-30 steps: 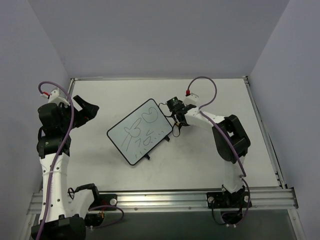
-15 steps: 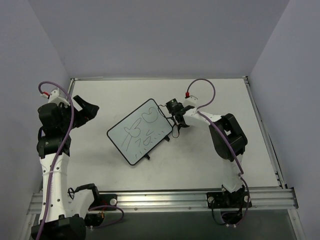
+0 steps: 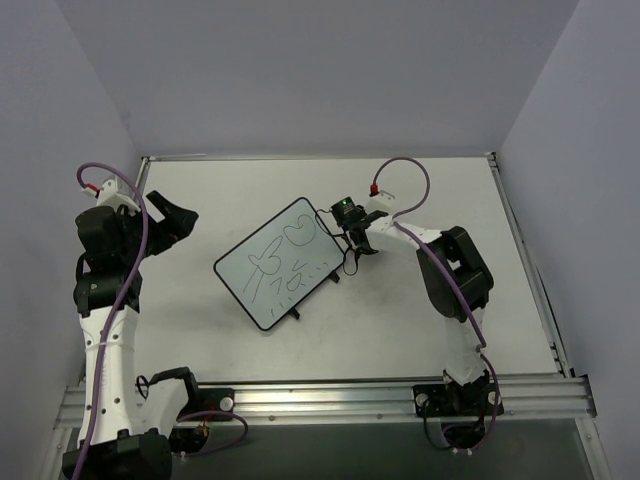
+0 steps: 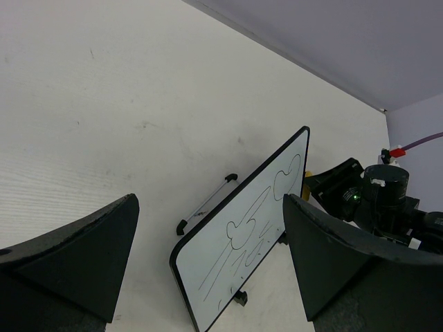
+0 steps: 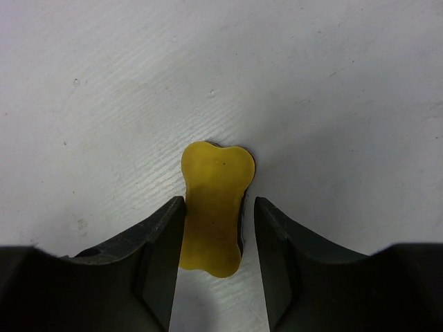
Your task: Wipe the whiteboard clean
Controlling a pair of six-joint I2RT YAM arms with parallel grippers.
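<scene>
The whiteboard (image 3: 278, 262) lies tilted on its black feet at the table's middle, with dark marker scribbles on it; it also shows in the left wrist view (image 4: 249, 235). My right gripper (image 3: 351, 238) is low at the board's right corner. In the right wrist view a small yellow eraser (image 5: 214, 214) lies on the table between the open fingers of my right gripper (image 5: 219, 205). The left finger touches it and a small gap stays at the right finger. My left gripper (image 3: 175, 222) is open and empty, raised far left of the board, and in its own view (image 4: 208, 200) it faces the board.
The table's raised rim (image 3: 520, 230) runs along the right side and the back. Grey walls stand close on the left, right and back. A metal rail (image 3: 330, 398) carries the arm bases at the near edge.
My right gripper has moved slightly down at the board's right corner. The left arm and the whiteboard have not moved.
</scene>
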